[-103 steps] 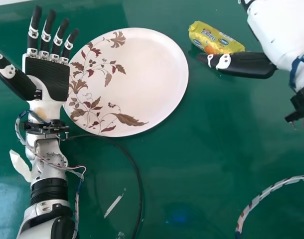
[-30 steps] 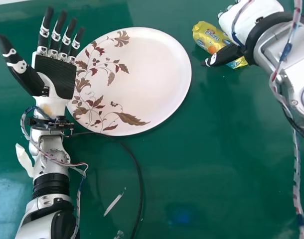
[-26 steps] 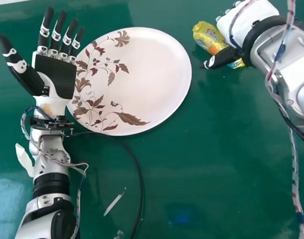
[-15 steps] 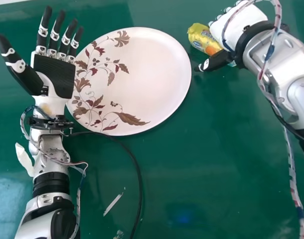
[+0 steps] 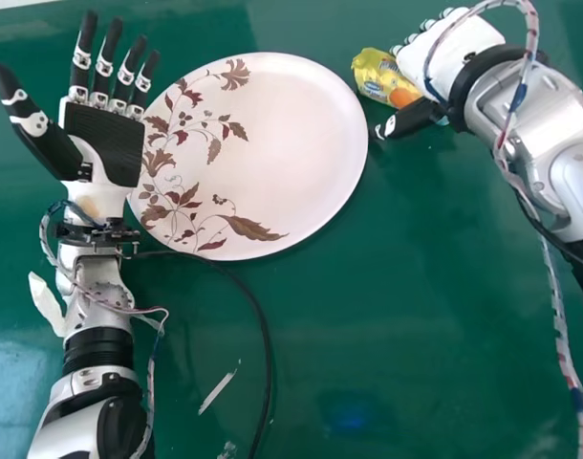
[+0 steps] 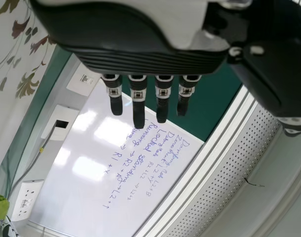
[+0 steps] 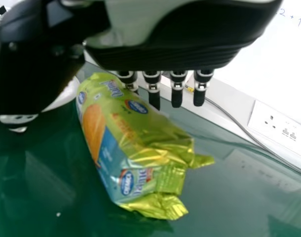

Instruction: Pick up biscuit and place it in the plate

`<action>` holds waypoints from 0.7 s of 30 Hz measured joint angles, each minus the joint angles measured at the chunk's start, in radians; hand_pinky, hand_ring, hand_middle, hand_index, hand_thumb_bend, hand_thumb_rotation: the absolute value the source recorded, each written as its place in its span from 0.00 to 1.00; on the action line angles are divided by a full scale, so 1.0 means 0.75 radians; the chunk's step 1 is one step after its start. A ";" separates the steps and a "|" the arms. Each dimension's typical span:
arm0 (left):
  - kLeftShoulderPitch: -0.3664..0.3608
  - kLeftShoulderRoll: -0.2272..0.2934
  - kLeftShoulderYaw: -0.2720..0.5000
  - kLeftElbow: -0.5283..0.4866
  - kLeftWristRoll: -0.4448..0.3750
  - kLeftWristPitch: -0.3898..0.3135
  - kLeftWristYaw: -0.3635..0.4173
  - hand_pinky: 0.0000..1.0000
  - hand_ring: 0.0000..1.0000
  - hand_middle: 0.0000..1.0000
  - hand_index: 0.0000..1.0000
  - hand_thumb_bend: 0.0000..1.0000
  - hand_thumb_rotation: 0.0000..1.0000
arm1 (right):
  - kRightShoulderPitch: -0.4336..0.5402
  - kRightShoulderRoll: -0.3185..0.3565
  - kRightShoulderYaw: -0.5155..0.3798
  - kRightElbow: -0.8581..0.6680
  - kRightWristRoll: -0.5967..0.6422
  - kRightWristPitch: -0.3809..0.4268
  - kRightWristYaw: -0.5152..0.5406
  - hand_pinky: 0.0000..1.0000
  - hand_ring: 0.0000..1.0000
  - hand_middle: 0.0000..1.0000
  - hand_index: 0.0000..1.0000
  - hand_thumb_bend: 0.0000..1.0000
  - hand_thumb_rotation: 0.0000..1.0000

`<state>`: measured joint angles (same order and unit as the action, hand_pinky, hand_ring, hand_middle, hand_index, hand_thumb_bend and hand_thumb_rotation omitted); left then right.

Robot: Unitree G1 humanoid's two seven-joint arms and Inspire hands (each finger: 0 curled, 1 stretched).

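Head view: biscuit pack [image 5: 376, 76] shifted nearer plate [image 5: 291, 163], between right hand [image 5: 462, 50] thumb and fingers.
Fingers straight, slightly spread; grasp seems needed.

Tight squeeze here: narrow gap between biscuit packet [image 5: 376, 78] and plate [image 5: 291, 153], thumb of right hand [image 5: 468, 48] jutting near rim! Left hand [image 5: 102, 143] blocks plate's left side. Wide lane down table [image 5: 406, 306], black cable [image 5: 264, 325] to left arm!

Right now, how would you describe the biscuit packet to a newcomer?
On the green table, find the big leaf-patterned plate. Right of its rim, partly hidden by the right hand, is the packet: shiny and yellow, unlike the pale plate.
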<state>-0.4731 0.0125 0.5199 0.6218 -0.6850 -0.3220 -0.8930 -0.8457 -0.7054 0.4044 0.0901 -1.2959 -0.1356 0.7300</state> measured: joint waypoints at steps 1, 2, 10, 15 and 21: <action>-0.004 0.000 0.003 0.005 0.000 0.000 0.000 0.99 0.90 0.96 0.99 1.00 1.00 | -0.004 0.000 0.000 0.012 0.005 0.000 -0.007 0.98 1.00 1.00 1.00 0.97 0.56; -0.006 0.000 0.005 0.008 0.000 0.003 0.000 0.99 0.91 0.97 1.00 1.00 0.99 | -0.007 0.000 0.000 0.022 0.014 0.001 -0.013 0.96 1.00 1.00 1.00 0.97 0.53; -0.015 0.006 0.030 0.009 -0.042 0.106 0.020 0.95 0.90 0.97 0.99 1.00 0.96 | -0.019 -0.004 0.008 0.106 0.059 0.009 -0.095 0.56 0.93 1.00 1.00 0.93 0.21; -0.016 0.007 0.030 0.011 -0.038 0.105 0.040 0.93 0.89 0.96 0.99 1.00 0.96 | -0.022 -0.014 0.012 0.108 0.082 0.009 -0.102 0.38 0.71 0.97 0.92 0.73 0.02; -0.022 0.014 0.030 0.015 -0.043 0.135 0.050 0.91 0.89 0.96 0.98 1.00 0.98 | -0.029 -0.020 0.017 0.093 0.099 0.008 -0.100 0.38 0.49 0.74 0.70 0.47 0.00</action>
<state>-0.4896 0.0229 0.5423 0.6326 -0.7175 -0.2206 -0.8557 -0.8672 -0.7203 0.4175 0.1602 -1.2214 -0.1299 0.6552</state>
